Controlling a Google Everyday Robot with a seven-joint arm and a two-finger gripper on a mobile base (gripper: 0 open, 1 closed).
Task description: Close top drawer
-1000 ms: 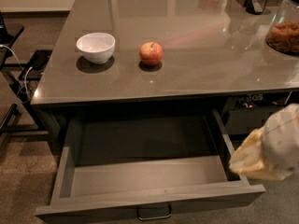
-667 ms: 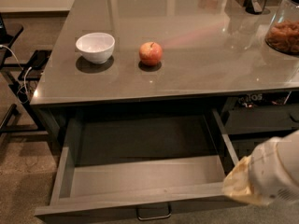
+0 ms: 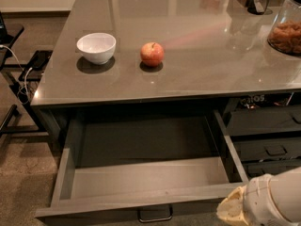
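Observation:
The top drawer (image 3: 141, 180) stands pulled far out from under the grey counter (image 3: 188, 41). It is wide and dark grey, paler inside, and holds nothing. Its small metal loop handle (image 3: 155, 215) shows at the middle of the front edge, at the bottom of the view. My gripper (image 3: 235, 211) is the pale, rounded shape at the bottom right, just in front of the drawer's right front corner and to the right of the handle.
A white bowl (image 3: 96, 47) and a red apple (image 3: 152, 54) sit on the counter. A jar of brown snacks (image 3: 286, 29) stands at the right edge. Narrower dark drawers (image 3: 268, 135) are stacked to the right. Black stands and cables (image 3: 19, 74) are at the left.
My gripper has moved down and toward the camera, from beside the drawer's right wall to just in front of its right front corner. The drawer has not moved.

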